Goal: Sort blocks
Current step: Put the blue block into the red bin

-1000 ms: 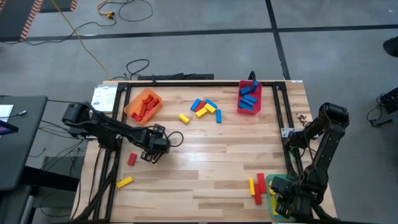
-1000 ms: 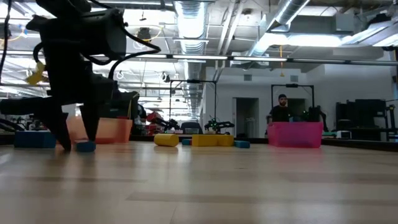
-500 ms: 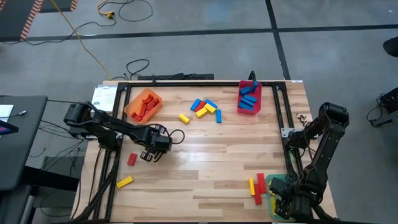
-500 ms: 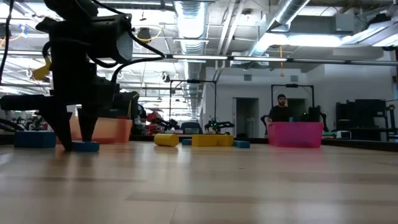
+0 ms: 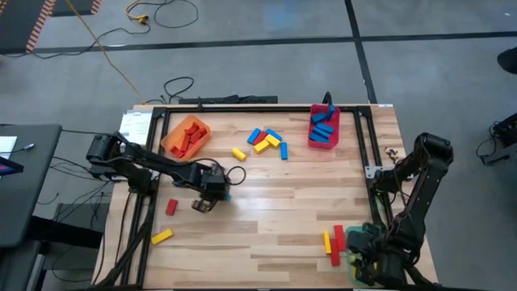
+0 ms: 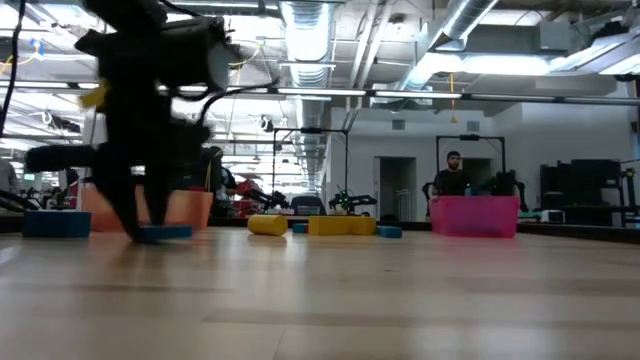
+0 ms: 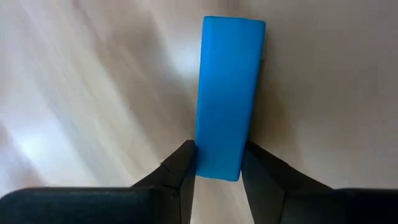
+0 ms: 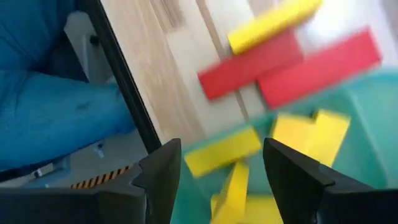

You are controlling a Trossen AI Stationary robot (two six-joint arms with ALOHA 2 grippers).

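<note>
A blue block (image 7: 229, 93) sits between the fingers of my left gripper (image 5: 202, 204), which is shut on it at the table's left middle. In the low view the block (image 6: 165, 233) shows low at the table top under the dark gripper. My right gripper (image 8: 221, 180) stands open at the near right, above the green bin (image 5: 359, 252) that holds yellow blocks (image 8: 224, 152). It touches nothing. Loose blocks (image 5: 266, 141) lie on the table's far middle. My left gripper pinches the blue block's two long sides at one end (image 7: 217, 167) between its two fingers (image 7: 181, 163). The fingers come steeply from above and lie across the block. The block lies level, and its other end sticks out past the fingers. Whether it still touches the table, I cannot tell.
An orange bin (image 5: 187, 136) with red blocks stands far left, a red bin (image 5: 323, 129) with blue blocks far right. A red block (image 5: 171, 207) and a yellow one (image 5: 161, 236) lie near left. Red and yellow blocks (image 5: 333, 242) lie beside the green bin.
My left gripper has shut on the blue block and gone a little toward the table's right edge, taking the block with it.
</note>
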